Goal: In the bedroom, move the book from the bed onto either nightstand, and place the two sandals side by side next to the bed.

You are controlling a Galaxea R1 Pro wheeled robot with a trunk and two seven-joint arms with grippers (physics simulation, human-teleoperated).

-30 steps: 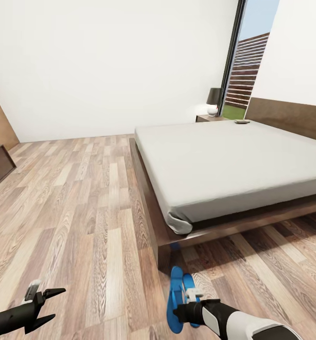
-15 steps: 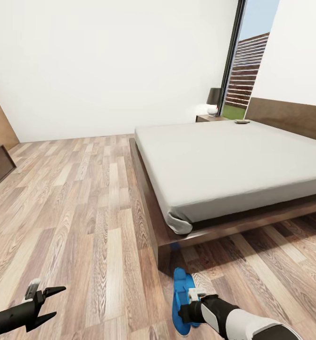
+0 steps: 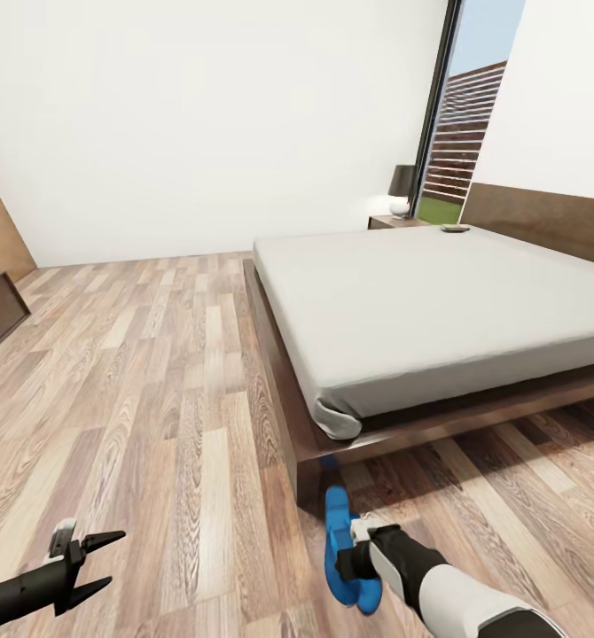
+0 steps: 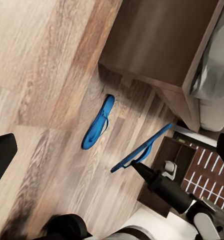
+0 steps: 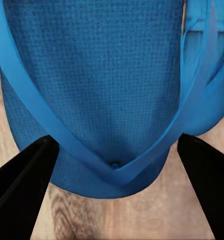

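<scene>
**Sandal placement at bed corner**

Bed (image 3: 439,301) ahead; second sandal (image 4: 98,123) lies flat on the floor by its corner. Right gripper (image 3: 357,560) holds one sandal (image 3: 339,554) tilted, long axis toward the bed; its jaws look parted around the strap, grip uncertain. Left gripper (image 3: 91,560) open, empty. No legible writing.

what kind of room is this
Most likely a bedroom: a large low bed with a bare mattress, a nightstand with a lamp beside it, and wood-plank floor under plain white walls.
</scene>
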